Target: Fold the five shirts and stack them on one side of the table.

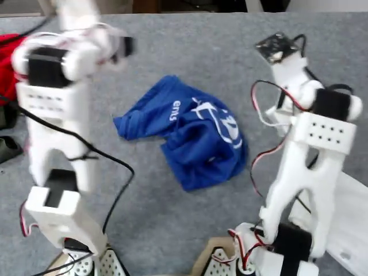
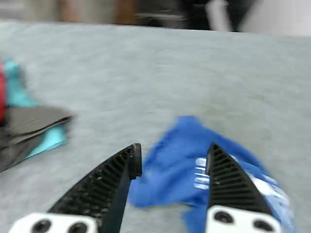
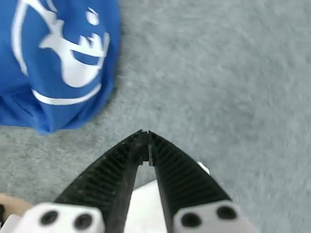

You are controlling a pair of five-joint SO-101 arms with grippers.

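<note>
- Near the middle of the grey table [image 1: 172, 230], between the two arms, the blue shirt [image 1: 190, 135] lies crumpled with its white print facing up. Bare felt surrounds it, with the widest stretch toward the far edge.
- At the left edge, a red cloth [image 1: 6, 63] sits beside the left arm. At the near right corner, something white [image 1: 351, 230] lies by the right arm's base.
- From the left wrist, the left gripper [image 2: 172, 158] hangs above the shirt's edge with its jaws wide apart. A pile of folded cloth [image 2: 34, 128], dark grey over teal, lies well apart from the shirt.
- From the right wrist, the right gripper [image 3: 147, 143] has its jaws closed tip to tip over bare felt, near the shirt's printed part.
</note>
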